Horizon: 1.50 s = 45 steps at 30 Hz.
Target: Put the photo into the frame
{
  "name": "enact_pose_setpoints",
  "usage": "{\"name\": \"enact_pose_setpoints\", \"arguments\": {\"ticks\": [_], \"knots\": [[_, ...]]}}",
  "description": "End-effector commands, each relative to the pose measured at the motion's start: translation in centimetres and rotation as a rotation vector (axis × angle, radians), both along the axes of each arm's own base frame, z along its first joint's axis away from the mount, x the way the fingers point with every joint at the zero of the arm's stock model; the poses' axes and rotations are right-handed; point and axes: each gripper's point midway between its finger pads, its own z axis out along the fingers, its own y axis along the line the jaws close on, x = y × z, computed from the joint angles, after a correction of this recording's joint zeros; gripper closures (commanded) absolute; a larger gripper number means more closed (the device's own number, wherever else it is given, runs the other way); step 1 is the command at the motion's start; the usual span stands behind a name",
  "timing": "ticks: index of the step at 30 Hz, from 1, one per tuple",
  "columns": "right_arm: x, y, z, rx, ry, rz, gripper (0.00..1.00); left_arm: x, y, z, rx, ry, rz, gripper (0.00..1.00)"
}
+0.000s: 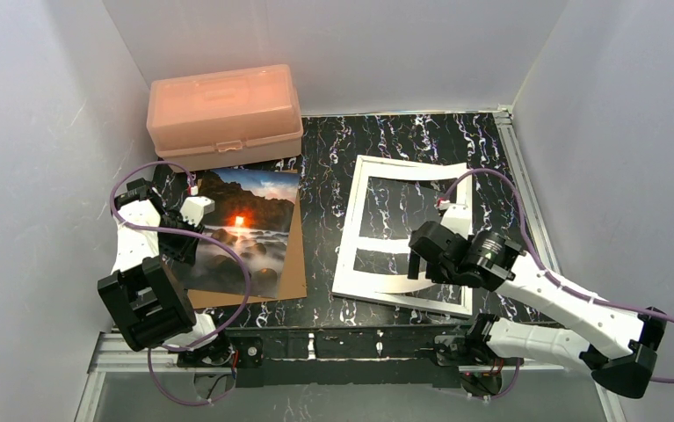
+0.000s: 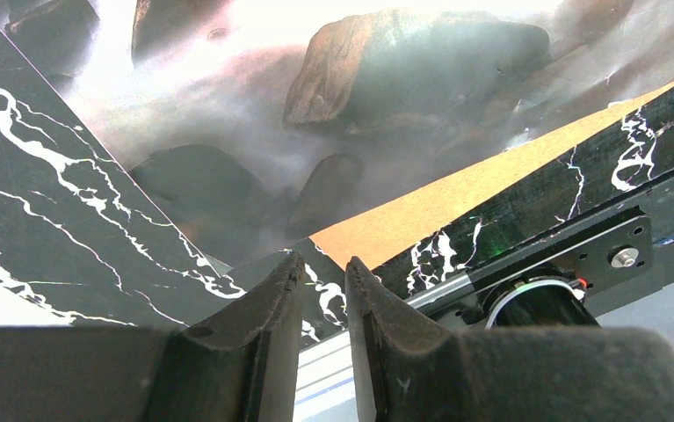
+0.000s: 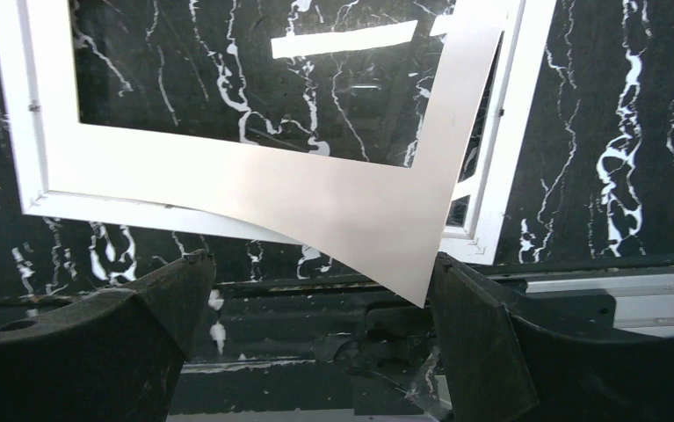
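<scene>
The shiny photo (image 1: pixel 243 230) lies flat on brown cardboard (image 1: pixel 296 264), near a pink plastic box (image 1: pixel 224 114). A bendy white paper border (image 3: pixel 351 198) sits crooked over the thin white frame (image 3: pixel 513 119). The right gripper (image 3: pixel 320 264) gapes wide and empty. The left gripper (image 2: pixel 324 268) has a thin gap and holds nothing.

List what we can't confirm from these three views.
1. Left edge of the photo: top view, left arm covers it.
2. Right side of the frame: top view, right gripper sits over it; right wrist view, curled white mat covers part of its near rail.
</scene>
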Motion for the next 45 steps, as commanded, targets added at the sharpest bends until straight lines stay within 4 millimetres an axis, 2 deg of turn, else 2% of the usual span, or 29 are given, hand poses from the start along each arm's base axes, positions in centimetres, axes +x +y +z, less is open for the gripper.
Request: {"name": "enact_pose_setpoints", "arguments": {"ticks": [1, 4, 6, 9, 17, 20, 24, 27, 31, 37, 45], "knots": [[-0.7, 0.4, 0.7, 0.101, 0.006, -0.037, 0.01, -0.4, -0.7, 1.4, -0.017, -0.012, -0.006, 0.77], [-1.1, 0.4, 0.3, 0.116, 0.022, -0.041, 0.01, -0.4, -0.7, 1.7, -0.017, -0.015, -0.006, 0.71], [-1.3, 0.0, -0.2, 0.082, 0.04, -0.041, 0.01, -0.4, -0.8, 1.9, -0.017, -0.023, -0.006, 0.64], [-1.1, -0.5, -0.6, 0.021, 0.043, -0.042, 0.01, -0.5, -0.9, 2.1, -0.02, -0.028, -0.008, 0.6], [0.6, 0.2, 0.2, -0.018, 0.0, -0.026, 0.01, -0.6, -1.1, 2.2, -0.028, -0.03, -0.01, 0.6], [1.5, 1.3, 0.3, -0.008, 0.013, 0.037, 0.01, -0.7, -1.2, 2.1, -0.03, -0.026, -0.01, 0.6], [2.2, 1.6, 1.1, -0.018, 0.029, 0.064, 0.01, -0.8, -1.2, 1.9, -0.028, -0.02, -0.016, 0.59], [2.1, 1.8, 0.8, -0.009, 0.054, 0.079, 0.01, -1.0, -1.1, 1.8, -0.025, -0.015, -0.022, 0.58], [1.8, 1.1, -0.1, -0.022, 0.082, 0.048, 0.01, -1.0, -1.2, 1.9, -0.024, -0.023, -0.026, 0.52], [0.6, 0.7, -1.2, -0.01, 0.15, 0.037, 0.01, -1.3, -1.3, 2.0, -0.024, -0.027, -0.033, 0.5], [0.3, 1.1, 0.0, -0.001, 0.223, 0.032, 0.01, -1.6, -1.2, 2.0, -0.009, -0.025, -0.039, 0.47]]}}
